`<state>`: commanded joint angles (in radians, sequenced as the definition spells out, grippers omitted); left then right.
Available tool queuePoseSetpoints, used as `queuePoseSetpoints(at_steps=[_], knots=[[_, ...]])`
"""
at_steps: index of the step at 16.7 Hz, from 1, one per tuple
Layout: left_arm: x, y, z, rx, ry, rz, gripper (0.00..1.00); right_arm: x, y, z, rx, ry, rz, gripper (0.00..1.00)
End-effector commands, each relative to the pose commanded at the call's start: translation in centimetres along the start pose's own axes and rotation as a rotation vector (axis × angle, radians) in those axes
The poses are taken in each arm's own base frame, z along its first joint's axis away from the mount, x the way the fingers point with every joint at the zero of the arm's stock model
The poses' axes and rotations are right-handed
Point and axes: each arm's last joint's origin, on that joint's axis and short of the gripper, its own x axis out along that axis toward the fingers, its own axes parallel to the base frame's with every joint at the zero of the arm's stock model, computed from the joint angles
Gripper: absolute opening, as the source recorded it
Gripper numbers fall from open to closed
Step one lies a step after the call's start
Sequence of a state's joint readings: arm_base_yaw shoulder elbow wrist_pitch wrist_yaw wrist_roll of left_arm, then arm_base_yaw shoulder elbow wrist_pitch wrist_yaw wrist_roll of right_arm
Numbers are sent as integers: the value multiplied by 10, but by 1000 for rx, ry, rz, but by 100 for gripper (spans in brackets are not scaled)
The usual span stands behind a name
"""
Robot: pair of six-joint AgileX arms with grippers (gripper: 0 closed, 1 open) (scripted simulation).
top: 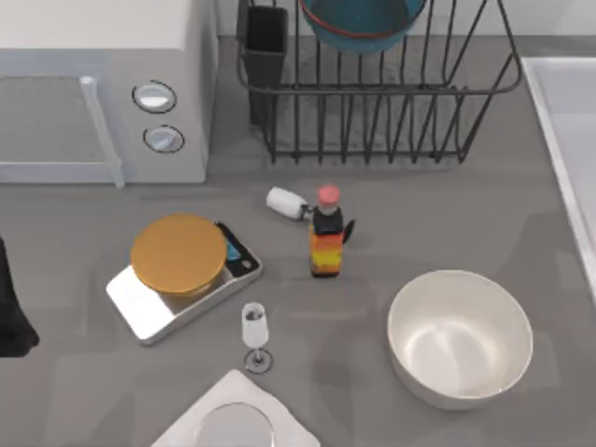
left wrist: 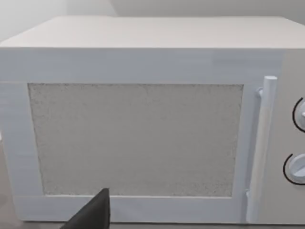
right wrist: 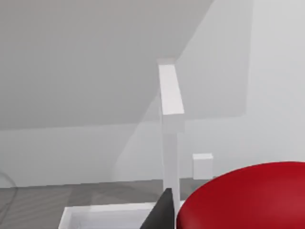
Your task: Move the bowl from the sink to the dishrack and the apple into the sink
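The teal-blue bowl (top: 361, 23) with its orange-red rim band rests inside the black wire dishrack (top: 382, 112) at the back centre, beside the rack's black utensil cup (top: 265, 42). The pale sink (top: 570, 121) runs along the table's right edge. In the right wrist view the glossy red apple (right wrist: 248, 200) looms close, with my right gripper (right wrist: 214, 220) shut on it and one dark finger (right wrist: 162, 214) beside it. It hangs above the sink's light rim (right wrist: 109, 210). My left arm (top: 14, 307) is parked at the left edge, facing the microwave.
A white microwave (top: 102, 93) fills the back left. Mid-table stand a red-capped orange-yellow bottle (top: 326, 237), a white shaker (top: 286, 202), a scale with an orange disc (top: 179, 256), a wine glass (top: 255, 331) and a large white bowl (top: 459, 337). A white faucet (right wrist: 169, 100) rises behind the sink.
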<state>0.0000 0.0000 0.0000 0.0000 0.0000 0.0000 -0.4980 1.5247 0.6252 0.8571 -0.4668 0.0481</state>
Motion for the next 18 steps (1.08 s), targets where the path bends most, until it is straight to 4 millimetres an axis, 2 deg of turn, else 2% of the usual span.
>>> queuePoseSetpoints(at_steps=[3, 8, 10, 13, 18], knots=[[0, 0, 0, 0, 0, 0, 100, -11, -3, 5, -54, -45, 7, 0], [0, 0, 0, 0, 0, 0, 100, -9, -2, 4, -50, -42, 9, 0], [0, 0, 0, 0, 0, 0, 100, -7, -5, -3, -49, -40, 2, 0], [0, 0, 0, 0, 0, 0, 100, 0, -13, -30, -45, -32, -5, 0], [0, 0, 0, 0, 0, 0, 100, 6, -18, -95, -54, -49, 2, 0]])
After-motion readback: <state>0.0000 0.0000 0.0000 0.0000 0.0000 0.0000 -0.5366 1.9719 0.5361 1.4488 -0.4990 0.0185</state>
